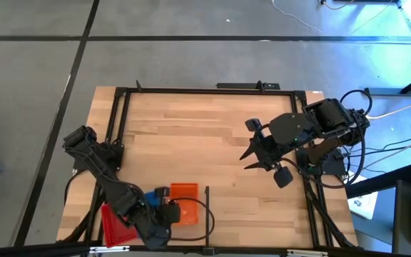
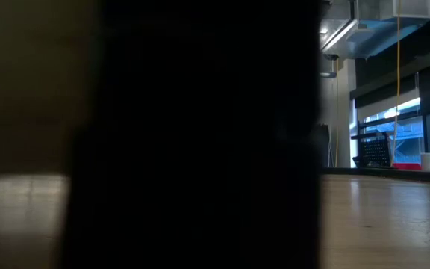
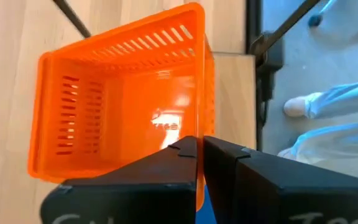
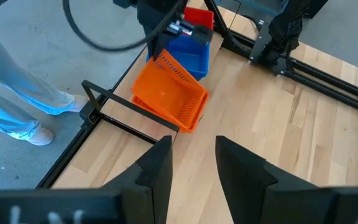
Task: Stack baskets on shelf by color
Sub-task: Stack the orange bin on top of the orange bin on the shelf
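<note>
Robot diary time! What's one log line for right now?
left gripper: shut on orange basket, tilted | right gripper: open, waiting above table | blue basket, red basket: beside it

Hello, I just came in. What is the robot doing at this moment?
It is sorting small baskets by color. The left gripper is shut on the rim of an orange basket, held tilted near the table's front edge, beside a blue basket and a red basket. The right gripper waits open over the table's right side. A person's legs show beyond the table.
</note>
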{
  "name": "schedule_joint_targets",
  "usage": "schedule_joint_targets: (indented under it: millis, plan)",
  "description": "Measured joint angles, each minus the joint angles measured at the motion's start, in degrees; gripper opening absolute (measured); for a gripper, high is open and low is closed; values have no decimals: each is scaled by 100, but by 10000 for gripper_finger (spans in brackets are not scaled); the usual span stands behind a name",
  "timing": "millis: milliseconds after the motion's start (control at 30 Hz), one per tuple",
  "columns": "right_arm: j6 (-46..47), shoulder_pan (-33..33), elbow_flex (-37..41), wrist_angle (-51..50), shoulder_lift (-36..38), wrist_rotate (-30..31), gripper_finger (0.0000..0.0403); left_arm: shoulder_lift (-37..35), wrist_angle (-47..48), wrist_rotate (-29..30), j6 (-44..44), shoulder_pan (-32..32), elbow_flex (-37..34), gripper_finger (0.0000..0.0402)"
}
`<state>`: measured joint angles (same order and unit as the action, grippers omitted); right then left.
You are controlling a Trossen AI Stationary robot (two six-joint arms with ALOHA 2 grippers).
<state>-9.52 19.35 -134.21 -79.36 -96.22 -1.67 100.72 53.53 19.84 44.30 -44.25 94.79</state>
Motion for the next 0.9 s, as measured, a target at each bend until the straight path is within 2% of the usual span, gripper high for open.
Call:
schedule_joint_targets:
  millis: [267, 533, 900]
  plan:
    - [0, 0, 0, 1, -1, -6, 124, 339, -84, -436, 0, 34, -1, 2]
    - [-20, 0, 0, 1, -1, -7, 124, 366, -161, -582, 61, 103, -8, 34]
    - [-20, 0, 0, 1, -1, -9, 124, 272, -349, -1616, 32, 364, -9, 36]
